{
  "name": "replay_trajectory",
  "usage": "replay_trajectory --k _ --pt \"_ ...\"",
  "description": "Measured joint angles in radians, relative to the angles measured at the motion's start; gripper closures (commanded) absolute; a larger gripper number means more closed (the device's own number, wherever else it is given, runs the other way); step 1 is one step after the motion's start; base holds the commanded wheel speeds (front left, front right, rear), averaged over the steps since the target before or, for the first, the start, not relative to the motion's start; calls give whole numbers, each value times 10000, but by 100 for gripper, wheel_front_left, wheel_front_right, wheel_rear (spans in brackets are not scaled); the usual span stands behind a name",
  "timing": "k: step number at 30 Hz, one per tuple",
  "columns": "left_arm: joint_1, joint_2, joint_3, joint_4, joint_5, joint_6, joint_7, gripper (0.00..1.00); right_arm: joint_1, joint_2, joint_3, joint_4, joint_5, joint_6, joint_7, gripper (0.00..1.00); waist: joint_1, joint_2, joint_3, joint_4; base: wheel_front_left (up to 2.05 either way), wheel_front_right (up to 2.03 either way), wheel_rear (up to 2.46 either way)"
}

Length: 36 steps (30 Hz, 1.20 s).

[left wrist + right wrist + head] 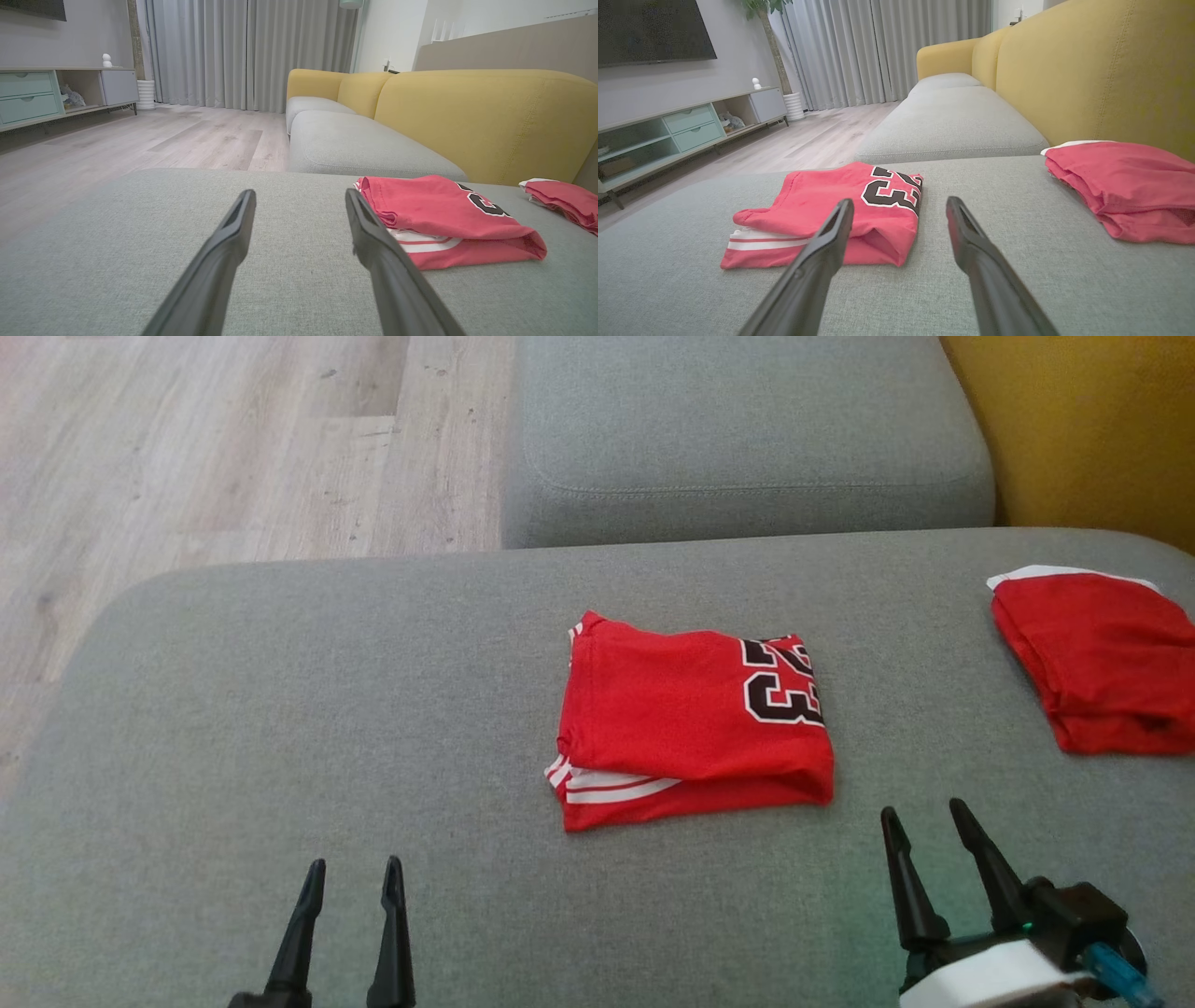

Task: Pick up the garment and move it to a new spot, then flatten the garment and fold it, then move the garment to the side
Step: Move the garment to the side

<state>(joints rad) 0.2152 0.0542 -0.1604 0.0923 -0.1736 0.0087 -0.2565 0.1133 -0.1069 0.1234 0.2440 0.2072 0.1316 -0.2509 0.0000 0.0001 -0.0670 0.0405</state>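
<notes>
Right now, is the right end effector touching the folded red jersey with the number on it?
Apart. The head view shows a strip of bare grey cushion between the jersey and the right end effector, whose fingers stand open.

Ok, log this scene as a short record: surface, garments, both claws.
surface: grey sofa cushion
numbered jersey: folded, mid-cushion, number facing up
second red garment: lying at the right, apart from the jersey
left claw: open, empty, clear of the jersey
right claw: open, empty, near the jersey's right corner, not touching
</notes>
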Motion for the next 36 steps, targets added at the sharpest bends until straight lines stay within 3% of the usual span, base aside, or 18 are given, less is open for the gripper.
replay_trajectory --k 21,27,36 --pt "-143 0 -274 -349 77 -2 0 0 -386 136 -295 556 -115 0 0 0 1 0 813 -77 0 0 0" --pt "-819 -4 -395 -587 244 -33 0 0 -1995 140 -259 1789 698 0 65 0 5 0 1555 17 0 0 0" --pt "-1313 -12 -675 -568 460 -190 0 0 -4780 102 -56 3632 1854 0 2061 0 2 0 2449 312 0 0 0"
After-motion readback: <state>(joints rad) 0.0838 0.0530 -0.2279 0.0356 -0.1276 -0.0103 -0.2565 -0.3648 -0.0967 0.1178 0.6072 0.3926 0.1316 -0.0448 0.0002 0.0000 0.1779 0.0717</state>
